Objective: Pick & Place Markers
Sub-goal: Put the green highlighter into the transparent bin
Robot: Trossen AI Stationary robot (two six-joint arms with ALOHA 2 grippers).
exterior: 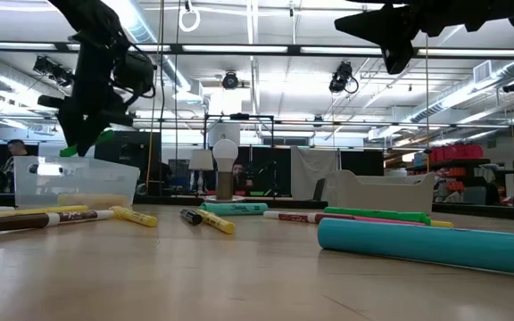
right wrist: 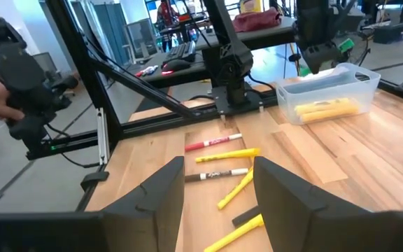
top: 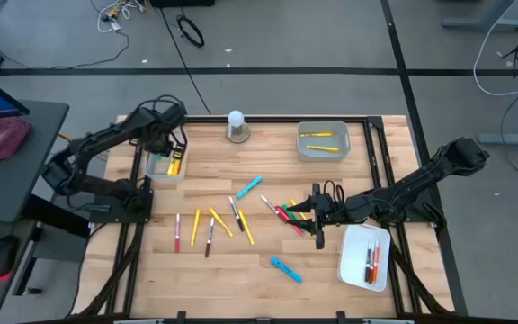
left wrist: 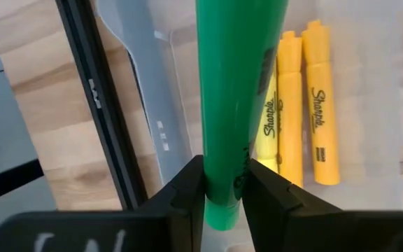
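- A green marker [left wrist: 233,105] is gripped in the left claw [left wrist: 222,192], held directly above the clear tray [top: 163,168], its long axis at a slant to the yellow markers [left wrist: 303,112] inside.
- The right claw [right wrist: 219,185] is held open and empty above loose markers [top: 214,220] on the table [top: 241,261].

Wood worktop [top: 241,261] carries loose markers [top: 214,220], three trays [top: 323,140], a white ball on round base [top: 236,126].

1. The left claw [left wrist: 222,192] is black; the marker [left wrist: 236,91] in it is bright green.
2. The 3 markers [left wrist: 299,112] in the clear tray [top: 162,167] are yellow with black lettering.
3. The desk [top: 241,261] is pale wood with black rails.
4. The marker [exterior: 426,242] nearest the low camera is teal.
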